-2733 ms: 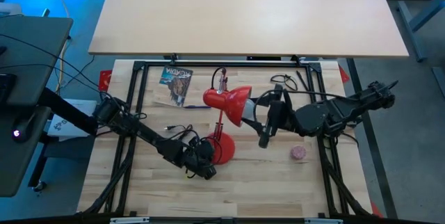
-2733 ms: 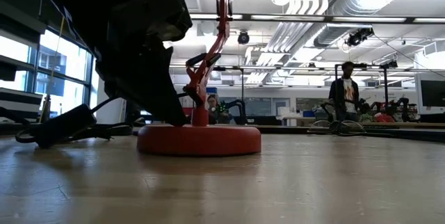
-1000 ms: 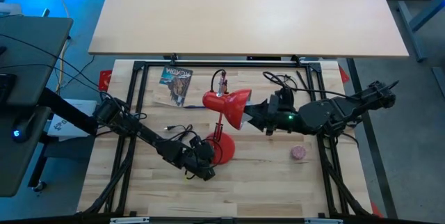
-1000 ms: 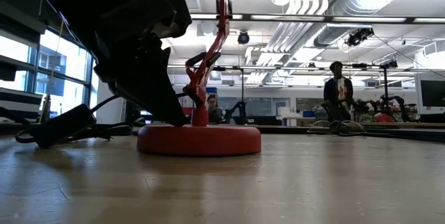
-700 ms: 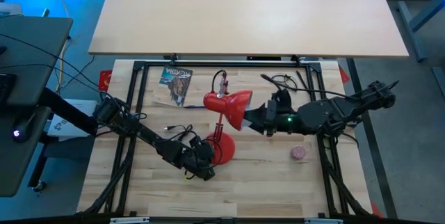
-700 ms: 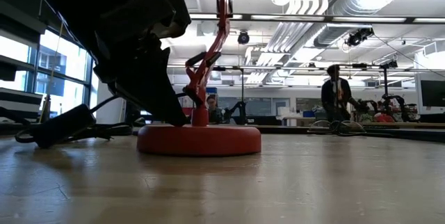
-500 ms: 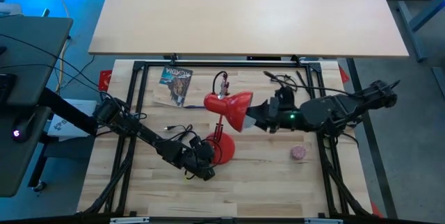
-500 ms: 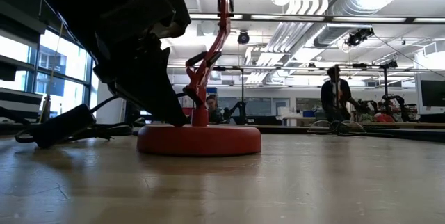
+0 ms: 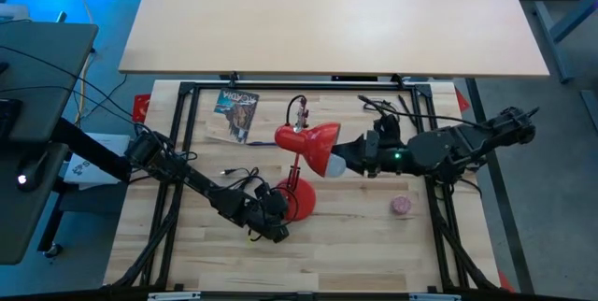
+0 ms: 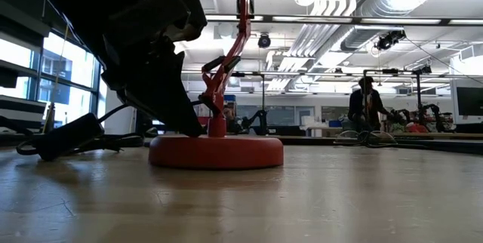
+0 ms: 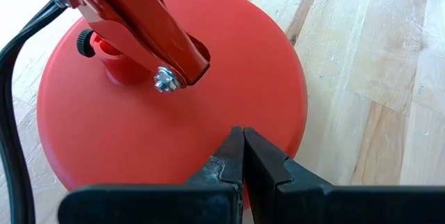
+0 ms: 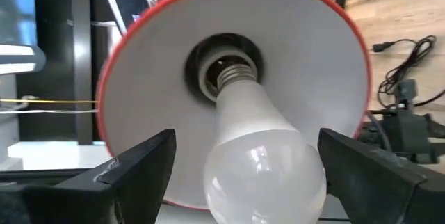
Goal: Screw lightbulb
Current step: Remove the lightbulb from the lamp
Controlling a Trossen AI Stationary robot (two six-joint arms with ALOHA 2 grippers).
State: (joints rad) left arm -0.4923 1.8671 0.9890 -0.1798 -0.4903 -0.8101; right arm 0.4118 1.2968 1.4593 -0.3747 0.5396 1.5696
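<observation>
Lightbulb (image 12: pixel 264 161) at shade socket, right tool (image 12: pixel 243 175) released | left tool (image 11: pixel 242 156) clenched on lamp base (image 11: pixel 139 113) | pink ball (image 9: pixel 401 206) nearby

Lamp base (image 9: pixel 297 198) sits mid-table w/ left gripper (image 9: pixel 277 229) pressed on its front-left edge. Shade (image 9: pixel 316 145) hangs behind base; lightbulb (image 12: pixel 261 158) in its socket, right gripper (image 9: pixel 353 156) just right. Ball (image 9: pixel 401 206) right of base; booklet (image 9: pixel 235 111) back-left.

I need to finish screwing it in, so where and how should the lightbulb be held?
Grip the lightbulb across its wide rounded glass end, coming straight along its axis into the open mouth of the lamp shade. Its screw base sits at the socket, so only the glass is reachable. The right hand has a finger on either side.
</observation>
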